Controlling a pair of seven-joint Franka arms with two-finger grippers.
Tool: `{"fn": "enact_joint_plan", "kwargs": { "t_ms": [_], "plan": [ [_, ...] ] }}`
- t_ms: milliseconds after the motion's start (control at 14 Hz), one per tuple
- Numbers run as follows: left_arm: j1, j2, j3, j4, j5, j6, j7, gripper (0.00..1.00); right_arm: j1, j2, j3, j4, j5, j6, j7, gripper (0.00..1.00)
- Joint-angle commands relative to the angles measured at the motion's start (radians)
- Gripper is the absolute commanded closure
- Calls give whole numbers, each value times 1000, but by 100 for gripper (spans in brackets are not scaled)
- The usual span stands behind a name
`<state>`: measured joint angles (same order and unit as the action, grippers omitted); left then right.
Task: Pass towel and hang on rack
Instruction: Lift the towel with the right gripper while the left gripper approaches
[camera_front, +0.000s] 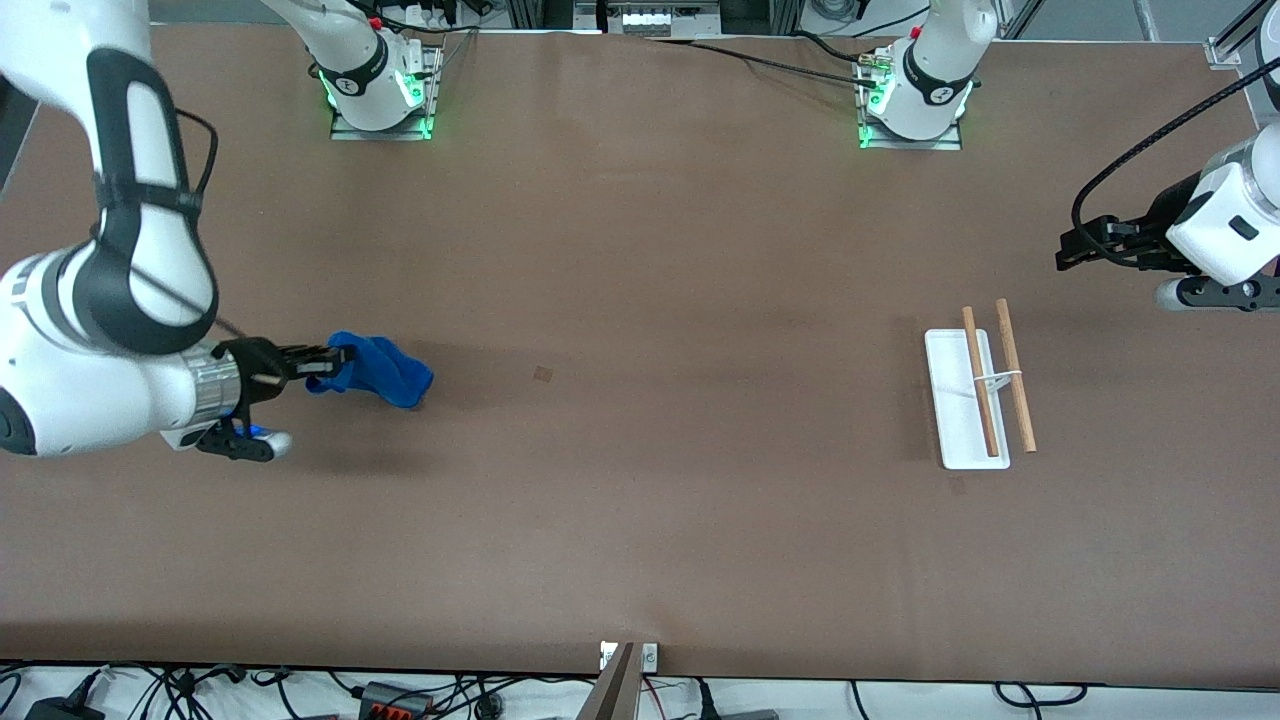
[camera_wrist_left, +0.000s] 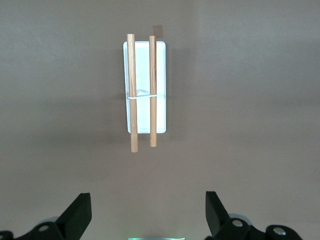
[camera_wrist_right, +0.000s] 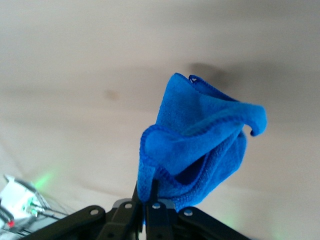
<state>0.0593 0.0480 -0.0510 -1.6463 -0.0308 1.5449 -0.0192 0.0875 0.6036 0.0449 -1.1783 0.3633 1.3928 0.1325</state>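
Observation:
The royal-blue towel (camera_front: 378, 371) hangs crumpled from my right gripper (camera_front: 325, 365), which is shut on one edge of it above the table at the right arm's end. In the right wrist view the towel (camera_wrist_right: 200, 145) folds out from between the closed fingers (camera_wrist_right: 152, 197). The rack (camera_front: 975, 400), a white base with two wooden rods, stands toward the left arm's end. My left gripper (camera_front: 1068, 250) waits open in the air close to the rack, which shows whole in the left wrist view as the rack (camera_wrist_left: 144, 90) ahead of my spread fingertips (camera_wrist_left: 80, 210).
The brown table (camera_front: 640, 450) stretches wide between towel and rack. Both arm bases (camera_front: 385, 85) stand along the table's edge farthest from the front camera. A small dark mark (camera_front: 543, 374) lies on the tabletop near the middle.

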Motion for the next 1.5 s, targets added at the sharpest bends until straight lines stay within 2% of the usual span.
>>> {"fn": "enact_joint_plan", "kwargs": {
  "t_ms": [0,215,430,573,717,788,860,1003,1147,1362,1433],
  "plan": [
    [5,7,-3,23,-20,-29,7,0,6,-47,122,42,-20,-24,-10,100],
    [-7,19,-4,22,-18,-43,10,0,12,-77,261,90,-20,-18,1,100],
    [-53,27,-9,23,-20,-51,22,0,14,-93,435,109,-21,9,91,100],
    [-71,59,-15,25,-37,-78,65,0,18,-93,501,111,-26,87,146,100],
    [-55,90,-12,23,-202,-80,174,0,58,-93,509,111,-50,141,179,100],
    [-43,120,-12,19,-242,-85,229,0,82,-93,509,109,-55,182,215,100],
    [-44,131,-12,19,-244,-88,305,0,98,-91,509,109,-53,218,257,100],
    [-55,168,-13,22,-274,-74,578,0,152,-91,506,109,-59,256,320,100],
    [-61,213,-13,22,-352,-69,778,0,175,-90,506,108,-98,258,345,100],
    [-116,249,-15,25,-396,-65,908,0,179,-90,506,104,-112,247,346,100],
    [-146,262,-15,32,-432,-28,983,0,179,-90,507,94,-121,243,345,100]
  ]
}}
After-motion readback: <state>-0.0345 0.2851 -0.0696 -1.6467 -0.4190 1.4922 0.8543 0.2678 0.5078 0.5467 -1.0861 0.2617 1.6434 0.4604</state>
